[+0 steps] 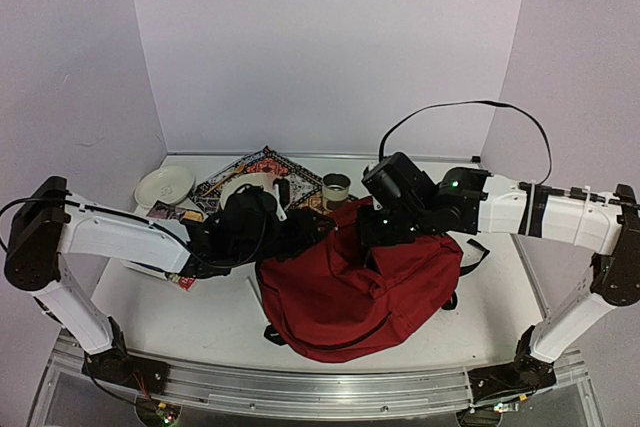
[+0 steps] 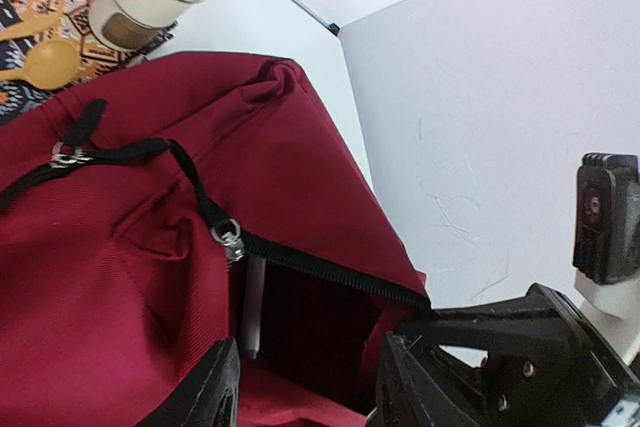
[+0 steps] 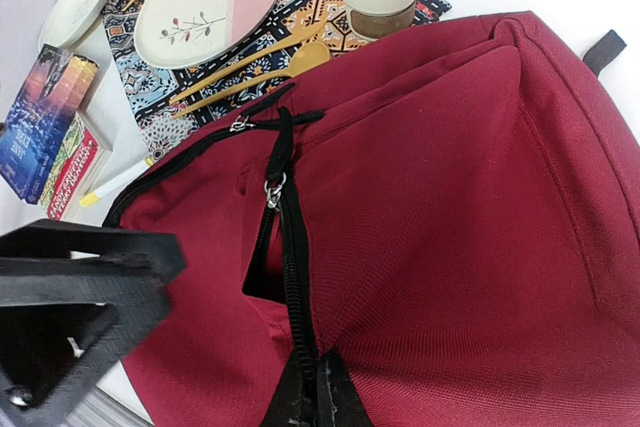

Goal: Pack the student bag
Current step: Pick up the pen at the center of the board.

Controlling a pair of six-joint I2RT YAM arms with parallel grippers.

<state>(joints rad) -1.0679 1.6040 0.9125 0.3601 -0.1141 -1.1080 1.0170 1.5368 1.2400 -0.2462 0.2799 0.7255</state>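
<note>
**Both arms at the bag's mouth**

Top view: nearest us is the rail [image 1: 300, 387] carrying the arm bases. Just beyond it the red bag [image 1: 350, 297] slumps mid-desk [image 1: 190, 317]. The left arm [image 1: 120, 232] and right arm [image 1: 540, 209] both reach onto its far edge. Behind the bag lie a mat [image 1: 262, 160], a cup [image 1: 336, 187] and a plate [image 1: 163, 187].

Left wrist: the left hand [image 2: 305, 392] is part-open, fingers apart, gripping nothing I can see. It is right at the bag's unzipped mouth, and a pale stick [image 2: 252, 312] shows inside.

Right wrist: the right hand [image 3: 305, 397] is pinched tight on the black zip edge [image 3: 292, 277]. Books [image 3: 50, 132] and a plate [image 3: 210, 2] sit beside the bag.
</note>
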